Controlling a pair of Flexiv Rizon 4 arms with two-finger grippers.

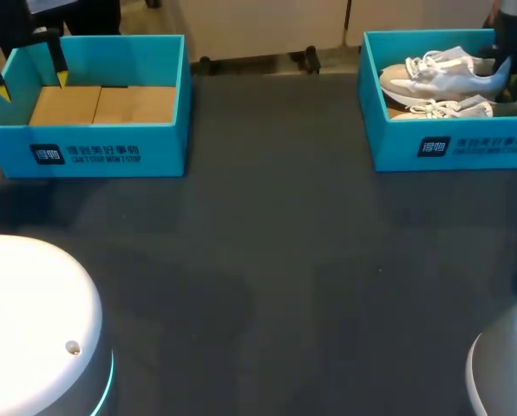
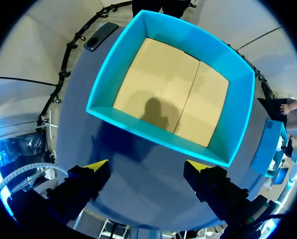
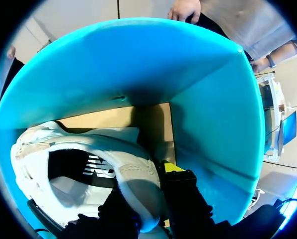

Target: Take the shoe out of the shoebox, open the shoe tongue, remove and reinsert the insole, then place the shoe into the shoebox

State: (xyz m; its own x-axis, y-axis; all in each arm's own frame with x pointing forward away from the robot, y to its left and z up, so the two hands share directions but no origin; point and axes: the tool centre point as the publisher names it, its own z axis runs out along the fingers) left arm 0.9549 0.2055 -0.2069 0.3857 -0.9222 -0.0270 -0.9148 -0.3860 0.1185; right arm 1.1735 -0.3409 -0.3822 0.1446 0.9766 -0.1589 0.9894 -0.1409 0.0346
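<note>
Two white shoes, one at the back [image 1: 441,74] and one nearer [image 1: 467,108], lie in the turquoise shoebox [image 1: 449,147] at the back right. My right gripper [image 1: 504,68] is down inside this box at the shoes' heel end. In the right wrist view the right gripper [image 3: 148,184] is opening at the heel collar of a white shoe [image 3: 88,164], one yellow tip showing outside the collar, the other finger hidden. A second, empty turquoise box [image 1: 111,147] with a cardboard floor stands back left. My left gripper [image 1: 30,85] hangs open over its left end, holding nothing [image 2: 147,167].
The dark table [image 1: 267,243] stretches between the two boxes and toward the front. White rounded robot bases sit at the front left [image 1: 33,329] and front right [image 1: 510,364] corners. The box wall [image 3: 138,64] rises close ahead of the right gripper.
</note>
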